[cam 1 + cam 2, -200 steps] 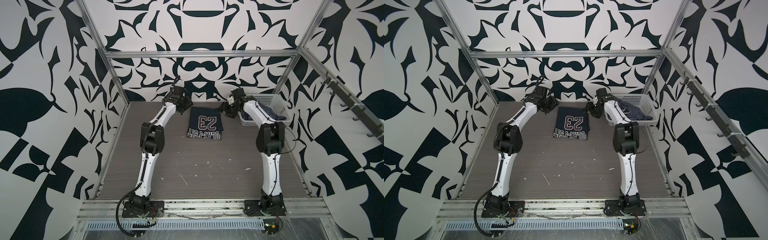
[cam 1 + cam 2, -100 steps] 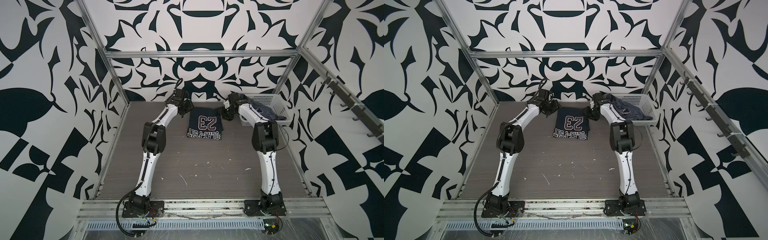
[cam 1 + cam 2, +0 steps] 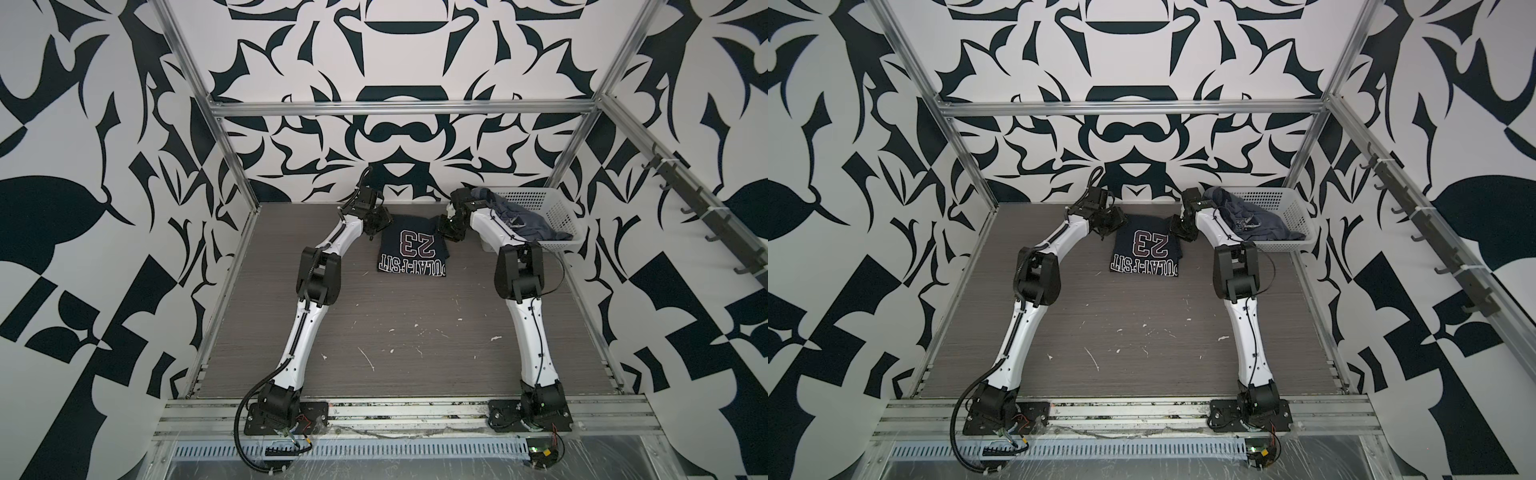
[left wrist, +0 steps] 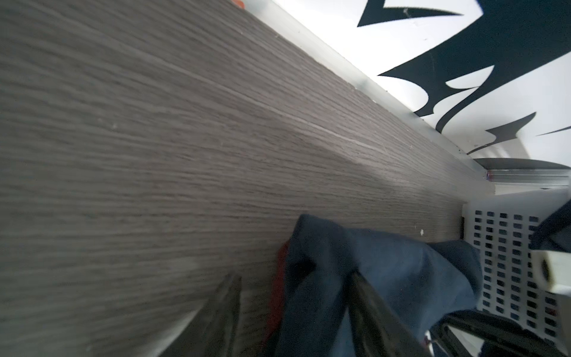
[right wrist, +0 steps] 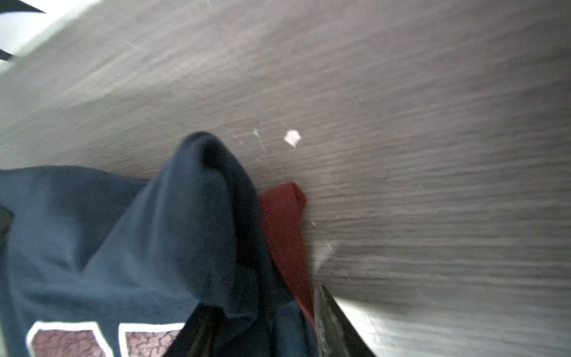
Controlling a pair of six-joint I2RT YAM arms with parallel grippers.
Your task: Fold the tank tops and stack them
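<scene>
Currently, navy tank top (image 3: 412, 249) lies folded, far centre of bench (image 3: 415, 332). Soft, limp cloth: pinch far corners. Left end effector (image 4: 296, 312) straddles one, jaws apart; right end effector (image 5: 264, 327) brackets other, grip unconfirmed.

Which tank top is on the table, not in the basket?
The dark navy tank top printed with 23; the slate-blue tank top is heaped in the white basket.
</scene>
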